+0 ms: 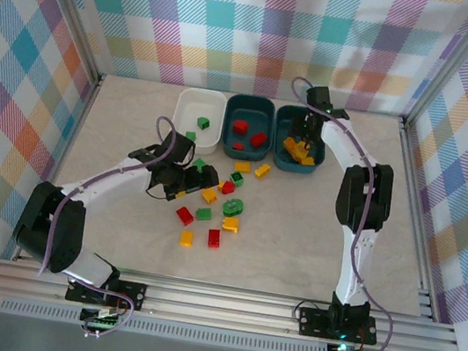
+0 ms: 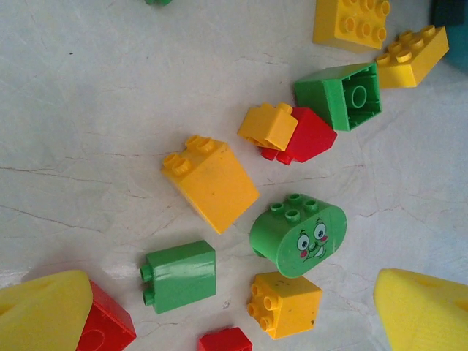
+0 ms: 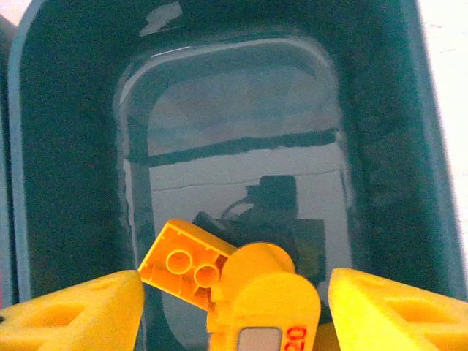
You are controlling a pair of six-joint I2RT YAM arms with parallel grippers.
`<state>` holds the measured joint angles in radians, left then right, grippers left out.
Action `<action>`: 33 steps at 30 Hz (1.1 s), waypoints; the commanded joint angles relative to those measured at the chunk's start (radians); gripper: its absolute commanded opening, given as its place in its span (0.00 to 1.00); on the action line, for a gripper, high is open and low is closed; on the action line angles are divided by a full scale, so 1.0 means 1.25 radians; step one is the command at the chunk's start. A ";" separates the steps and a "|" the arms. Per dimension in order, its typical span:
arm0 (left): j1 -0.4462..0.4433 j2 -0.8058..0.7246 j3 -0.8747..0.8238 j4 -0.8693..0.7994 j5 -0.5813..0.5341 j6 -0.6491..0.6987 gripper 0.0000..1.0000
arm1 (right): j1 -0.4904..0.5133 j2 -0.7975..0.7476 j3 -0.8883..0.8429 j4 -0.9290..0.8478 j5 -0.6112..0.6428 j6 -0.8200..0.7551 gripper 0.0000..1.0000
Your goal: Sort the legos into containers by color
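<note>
Both jaws spread, pinching nothing.
Right gripper (image 3: 234, 287) over the yellow-brick teal tub (image 3: 66, 146); left gripper (image 2: 234, 311) well left of it, above loose legos (image 2: 210, 191).

The top camera looks down from behind me. My left wrist view hugs the legos (image 2: 296, 238); my right, a teal tub (image 3: 380, 146).

Four legos lie between the fingers (image 2: 44, 311) of the left gripper (image 2: 234, 322): a two-stud brick (image 2: 179, 274) nearest the finger at the view's left, a four-stud brick (image 2: 285, 303) toward the other finger, a rounded brick (image 2: 296, 234) just ahead of that one, and a brick at the view's bottom edge. Another brick (image 2: 106, 325) lies below the first finger, partly hidden by it. A sloped brick (image 2: 212, 183) lies further ahead of the fingertips. Between the fingers (image 3: 398, 311) of the right gripper (image 3: 234, 314), an upturned brick (image 3: 186, 259) and a rounded piece (image 3: 267, 292) lie touching in the end tub (image 3: 66, 146), the middle tub (image 1: 232, 144) beside it.
</note>
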<state>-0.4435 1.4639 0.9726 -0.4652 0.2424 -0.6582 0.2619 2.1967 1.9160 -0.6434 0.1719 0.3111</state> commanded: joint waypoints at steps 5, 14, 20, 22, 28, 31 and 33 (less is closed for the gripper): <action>-0.005 -0.026 -0.008 -0.010 -0.072 -0.043 0.99 | 0.087 -0.345 -0.337 0.131 0.012 0.039 0.70; -0.016 -0.008 -0.030 -0.048 -0.105 -0.124 0.89 | 0.270 -0.513 -0.687 0.205 0.019 0.139 0.68; -0.034 -0.007 -0.095 -0.055 -0.134 -0.290 0.86 | 0.270 -0.560 -0.742 0.183 0.053 0.136 0.68; -0.041 0.003 -0.103 -0.063 -0.134 -0.341 0.85 | 0.269 -0.575 -0.744 0.179 0.066 0.129 0.68; -0.066 0.030 -0.079 -0.118 -0.164 -0.417 0.83 | 0.269 -0.596 -0.747 0.176 0.086 0.118 0.68; -0.070 0.056 -0.074 -0.135 -0.177 -0.430 0.76 | 0.269 -0.601 -0.755 0.176 0.091 0.119 0.68; -0.070 0.076 -0.078 -0.130 -0.176 -0.432 0.74 | 0.269 -0.607 -0.761 0.174 0.097 0.119 0.68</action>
<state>-0.5190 1.5284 0.8608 -0.5800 0.0528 -1.1564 0.5968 1.4631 0.9771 -0.4332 0.2668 0.4599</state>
